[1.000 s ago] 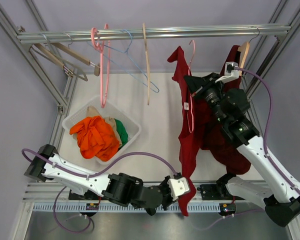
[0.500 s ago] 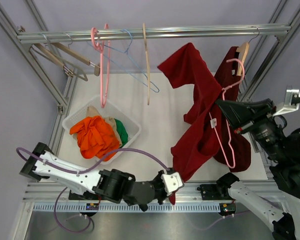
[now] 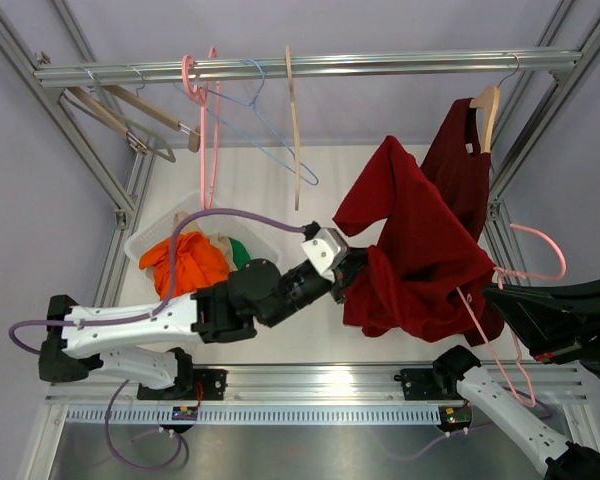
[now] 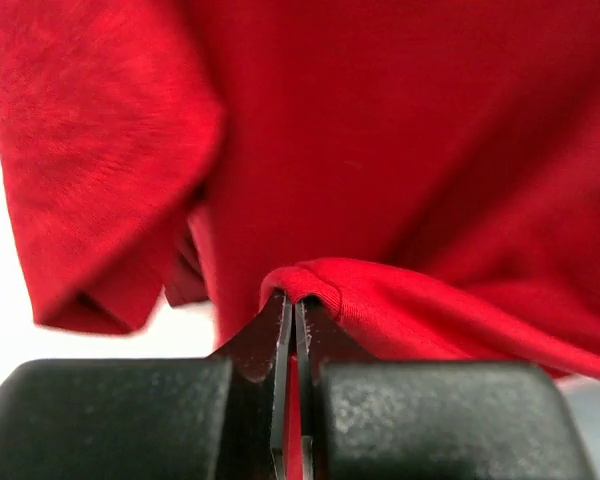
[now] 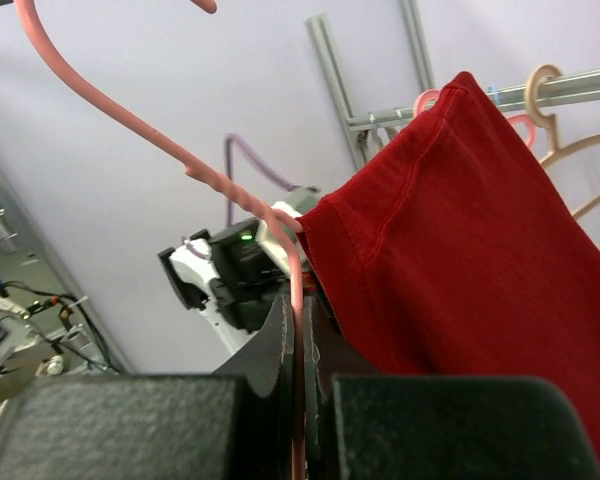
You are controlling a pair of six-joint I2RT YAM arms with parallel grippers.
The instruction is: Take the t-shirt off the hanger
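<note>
left gripper [image 4: 294, 322] pinches bunched red t-shirt [image 3: 416, 245], right gripper [image 5: 296, 335] clamps pink hanger [image 5: 120, 113].

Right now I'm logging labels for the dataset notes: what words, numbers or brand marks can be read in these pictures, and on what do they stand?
No text can be read in any view.
Small coloured stickers on the aluminium base rail: too small to read.
Red cotton t-shirt: no print visible.
Thin pink plastic hanger: no marking visible.

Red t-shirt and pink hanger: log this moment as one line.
left gripper shut on red t-shirt fold | right gripper shut on pink plastic hanger | hanger off metal rail, shirt not yet clear of it
</note>
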